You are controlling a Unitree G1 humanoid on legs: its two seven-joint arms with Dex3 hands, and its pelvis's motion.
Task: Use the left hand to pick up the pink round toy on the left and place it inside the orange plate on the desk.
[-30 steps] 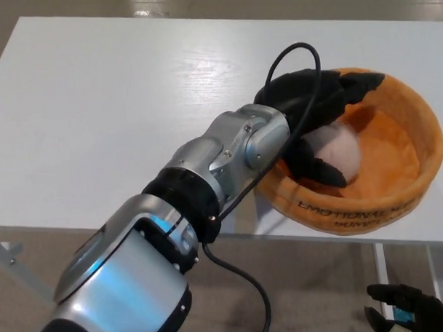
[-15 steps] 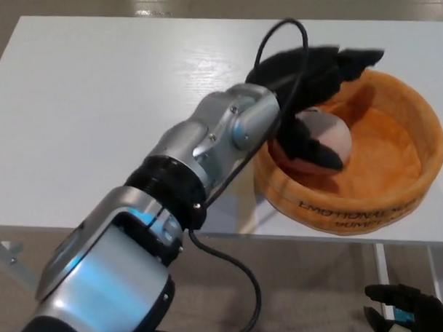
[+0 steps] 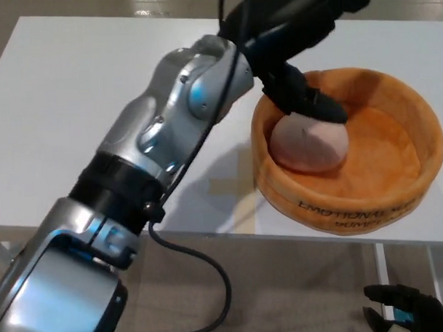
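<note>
My left robot hand [image 3: 298, 32], fingers apart, hangs above the pink toy [image 3: 308, 142] in the orange plate [image 3: 416, 123]; a trailing finger could drag the toy out.

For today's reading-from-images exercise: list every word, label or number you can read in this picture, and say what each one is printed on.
"EMOTIONAL": dark print on the outer front wall of the orange plate, upper line; its last letters are blurred.
A second, smaller line beneath it on the same wall: too blurred to read.
No other legible text on the table or elsewhere.
</note>
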